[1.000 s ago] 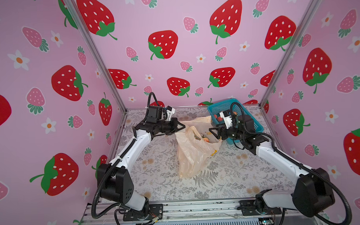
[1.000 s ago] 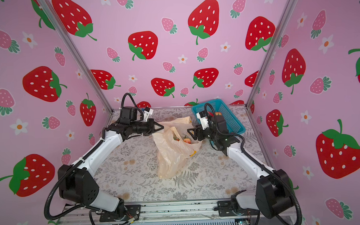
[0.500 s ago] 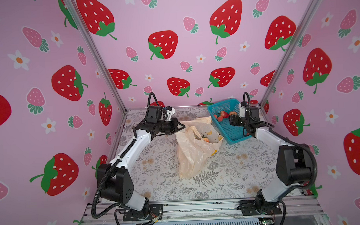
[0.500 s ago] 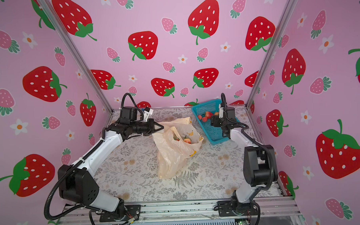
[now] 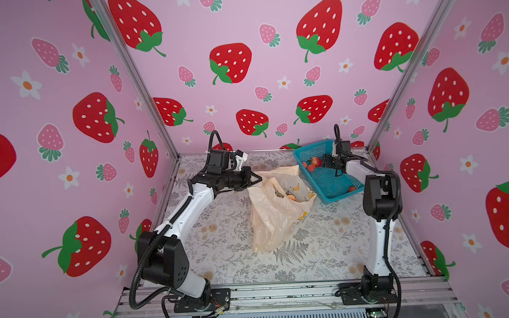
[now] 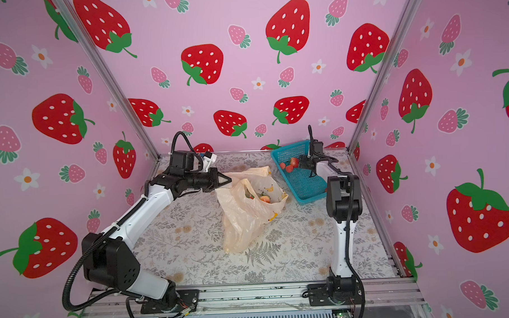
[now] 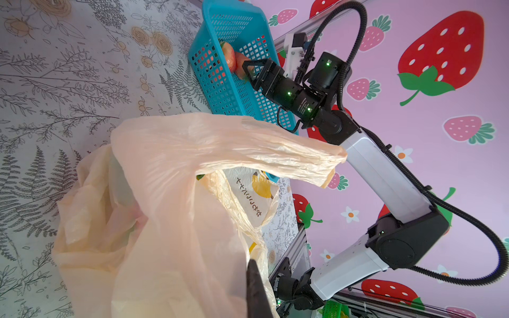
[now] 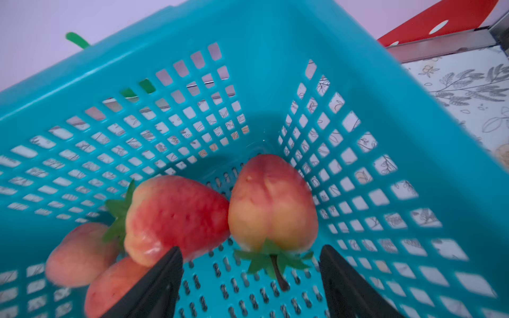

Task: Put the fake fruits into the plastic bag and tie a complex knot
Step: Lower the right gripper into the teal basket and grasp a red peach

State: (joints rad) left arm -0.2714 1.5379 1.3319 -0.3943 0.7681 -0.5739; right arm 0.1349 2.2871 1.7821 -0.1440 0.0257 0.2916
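Bright, even light, soft shadows — both top views stretch at the edges. The right wrist view is blurred; the plastic bag [image 7: 170,234] looms unfocused in the left.

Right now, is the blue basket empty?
No, fake fruits lie inside the blue basket, just ahead of the open right gripper.

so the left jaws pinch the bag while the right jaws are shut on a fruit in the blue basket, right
No: the right jaws stand open, a red-and-yellow fruit just ahead in the blue basket, ungripped; the right wrist view shows it. The left jaws do pinch the plastic bag.
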